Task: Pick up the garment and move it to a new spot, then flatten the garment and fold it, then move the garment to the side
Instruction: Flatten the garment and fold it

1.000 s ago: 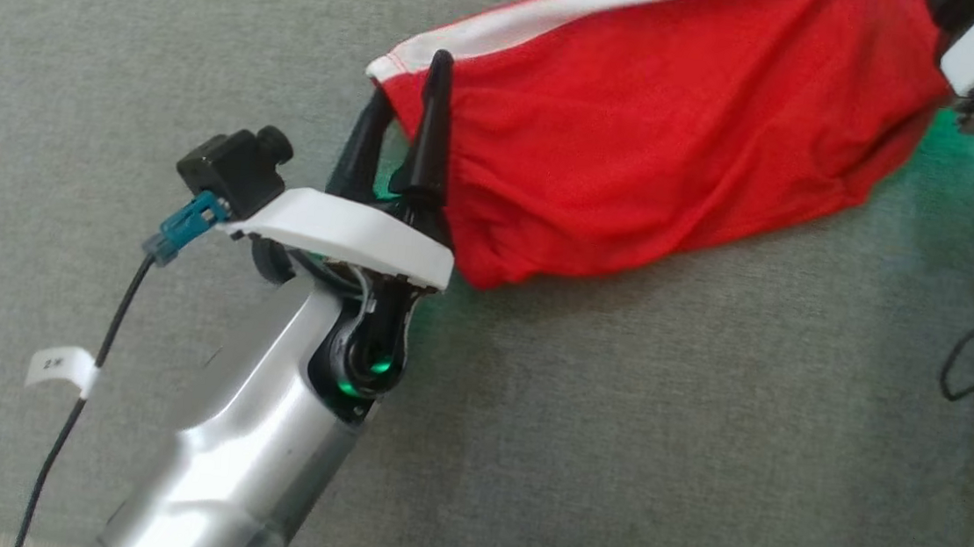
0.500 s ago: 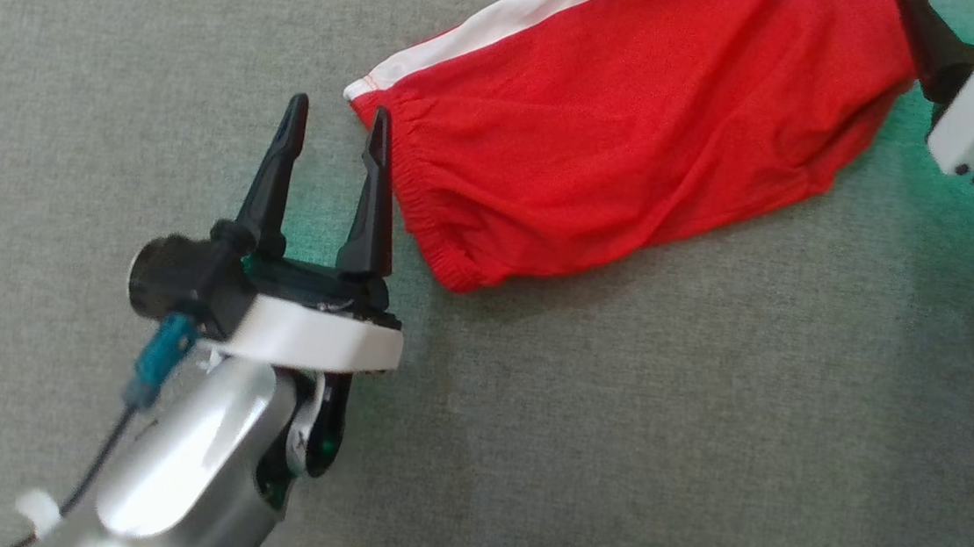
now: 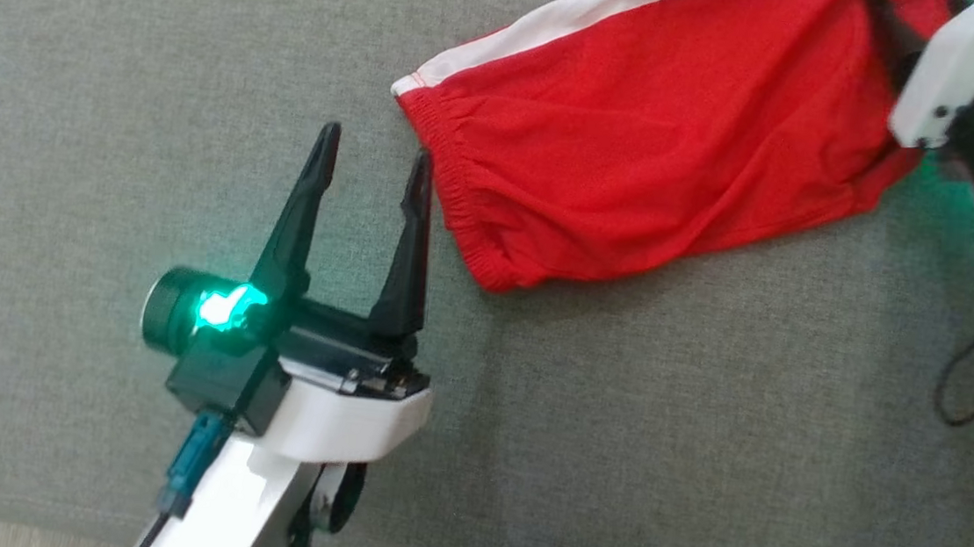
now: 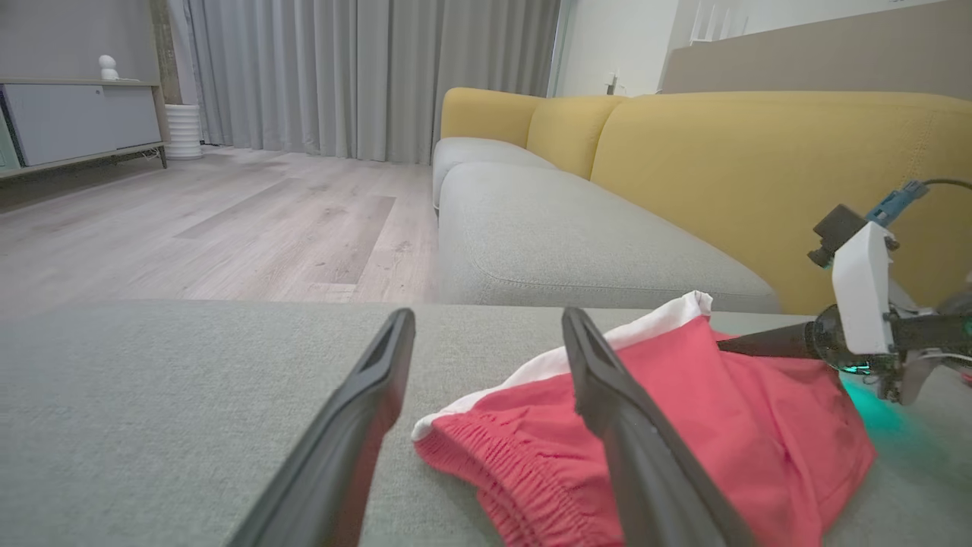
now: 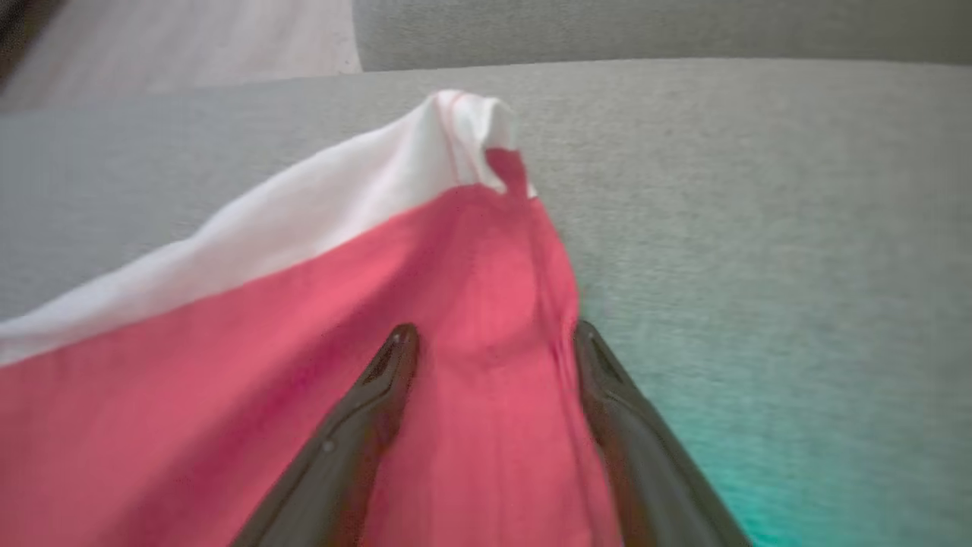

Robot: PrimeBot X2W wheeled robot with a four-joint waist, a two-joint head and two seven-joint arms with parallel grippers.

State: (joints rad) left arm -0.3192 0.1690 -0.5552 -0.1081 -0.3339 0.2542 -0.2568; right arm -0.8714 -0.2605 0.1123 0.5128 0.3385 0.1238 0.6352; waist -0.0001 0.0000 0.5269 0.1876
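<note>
So the garment (image 3: pixel 657 139) is lying stretched out on a grey cushion (image 3: pixel 660 412), running from about the middle of the head view up to the top right corner. It's thin, bright red knit stuff, a bit rumpled with soft creases, with a white stripe (image 3: pixel 562 20) along its far long edge and a gathered, ribbed waistband (image 3: pixel 459 192) at the end nearest the left claw (image 3: pixel 375 142).

That waistband end sits just beside the left claw, on its right side. The nearer finger (image 3: pixel 405 249) is right up against the elastic edge, and honestly I can't tell if it brushes it or not. The claw is spread wide with nothing in it, just bare cushion between the two long, dark, tapered fingers. There's a green light (image 3: pixel 224 308) glowing on the black camera block at its wrist, and the housing behind is white plastic.

The other end of the garment is under the right claw (image 5: pixel 493 332). In the right wrist view its fingers (image 5: pixel 364 425) are spread apart too, with red cloth lying between and below them. Nothing looks pinched, but the view is blurry, so I can't say if the tips actually touch the fabric. There's a greenish glow on the cushion next to it.

The cushion is a coarse, woven grey. In the left wrist view there's a mustard yellow sofa back (image 4: pixel 759 167) behind it, a pale wood floor (image 4: pixel 228 228) and grey curtains (image 4: pixel 364 76)
</note>
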